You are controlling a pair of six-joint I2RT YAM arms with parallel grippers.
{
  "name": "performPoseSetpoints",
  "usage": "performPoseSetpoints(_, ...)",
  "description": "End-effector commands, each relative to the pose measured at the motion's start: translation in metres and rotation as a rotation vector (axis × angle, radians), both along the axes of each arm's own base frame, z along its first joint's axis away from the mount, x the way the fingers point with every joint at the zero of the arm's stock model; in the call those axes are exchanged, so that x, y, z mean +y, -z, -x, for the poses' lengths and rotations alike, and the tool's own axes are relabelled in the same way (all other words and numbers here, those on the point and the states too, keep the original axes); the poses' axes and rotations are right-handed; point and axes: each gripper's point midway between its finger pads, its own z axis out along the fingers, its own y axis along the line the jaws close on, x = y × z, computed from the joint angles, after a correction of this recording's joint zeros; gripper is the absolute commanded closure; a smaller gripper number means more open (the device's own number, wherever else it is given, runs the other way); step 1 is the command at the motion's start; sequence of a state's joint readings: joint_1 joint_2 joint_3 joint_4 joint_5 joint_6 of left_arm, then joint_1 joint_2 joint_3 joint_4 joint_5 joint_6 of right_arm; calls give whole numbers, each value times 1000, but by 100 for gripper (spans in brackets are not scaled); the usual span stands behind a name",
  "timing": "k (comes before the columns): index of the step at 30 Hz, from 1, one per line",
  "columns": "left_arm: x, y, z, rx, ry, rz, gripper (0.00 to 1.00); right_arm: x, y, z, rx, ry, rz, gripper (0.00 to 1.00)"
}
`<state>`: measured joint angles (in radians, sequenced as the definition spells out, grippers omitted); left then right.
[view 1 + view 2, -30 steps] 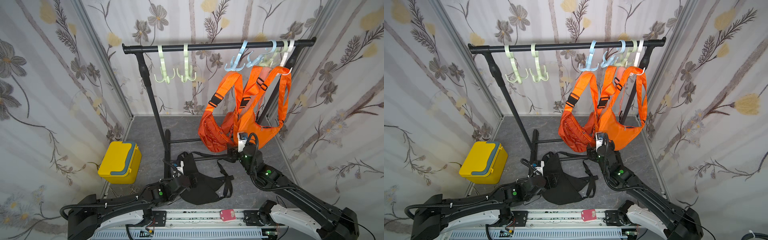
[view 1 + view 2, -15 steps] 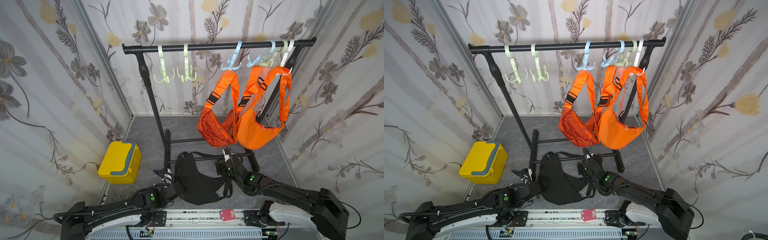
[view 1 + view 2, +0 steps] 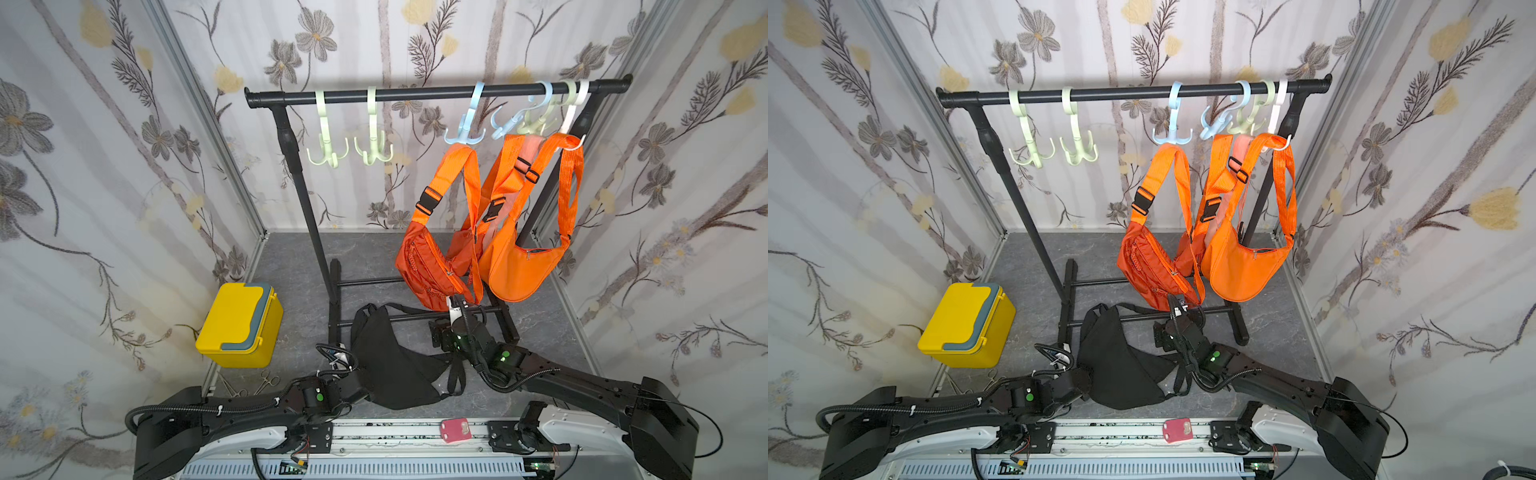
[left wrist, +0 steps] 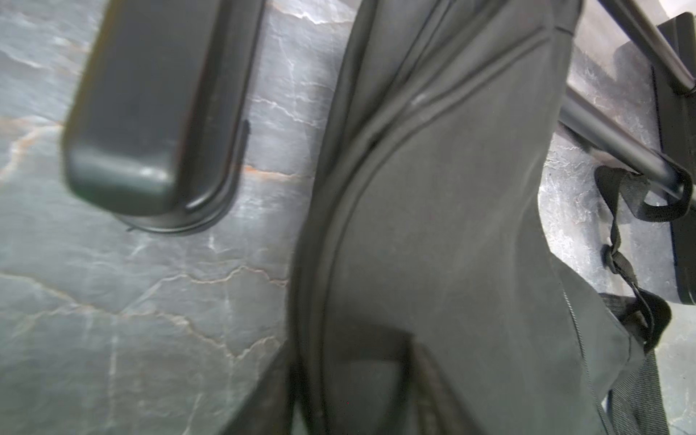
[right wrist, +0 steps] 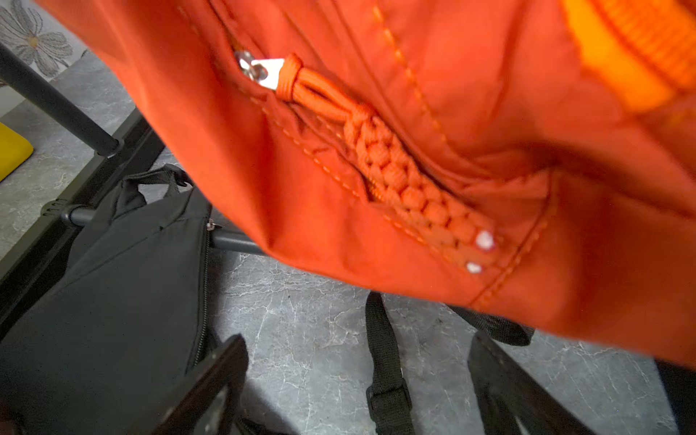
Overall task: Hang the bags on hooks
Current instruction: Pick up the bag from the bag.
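Right gripper [image 3: 455, 320] lower — limp, matte black bag [image 3: 395, 365]

Six hooks [image 3: 328, 149] on one rail [image 3: 415, 93]; three orange bags [image 3: 519, 270]; one black bag [image 3: 395, 365]; one yellow box [image 3: 237, 320].

Both top views overlook the rack [image 3: 415, 92]; wrist views sit close in.
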<state>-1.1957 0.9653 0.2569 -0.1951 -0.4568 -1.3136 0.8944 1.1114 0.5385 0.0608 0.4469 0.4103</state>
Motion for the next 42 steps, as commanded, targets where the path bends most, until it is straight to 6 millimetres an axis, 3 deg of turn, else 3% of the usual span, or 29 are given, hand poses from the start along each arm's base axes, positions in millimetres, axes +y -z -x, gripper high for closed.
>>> performPoseSetpoints(1, -9, -18, -11, -67, 4, 21, 81, -8, -9, -5, -39, 50, -8, 9)
performPoseSetpoints(4, -5, -31, -17, -101, -10, 23, 100, -11, -10, -6, -45, 58, -2, 8)
performPoseSetpoints(8, -2, -54, -24, -160, -14, 44, 100, -15, -9, -6, -45, 69, 9, 8)
performPoseSetpoints(19, -4, -176, -35, -384, 68, 94, 100, -36, -18, -12, -66, 115, 15, 7)
performPoseSetpoints(22, -4, -204, -34, -411, 99, 91, 100, -46, -16, -16, -53, 124, 9, 5)
performPoseSetpoints(25, -2, -222, -33, -433, 116, 94, 100, -44, -5, -16, -3, 84, 1, 4)
performPoseSetpoints(29, 9, -228, -31, -438, 102, 69, 100, -36, 25, -9, 99, 31, 27, 4)
performPoseSetpoints(34, 23, -221, -28, -422, 72, 63, 100, -17, 62, -3, 229, -37, 35, 5)
performPoseSetpoints(42, 37, -198, -21, -369, 54, 45, 100, -3, 81, -14, 259, -68, 68, 6)
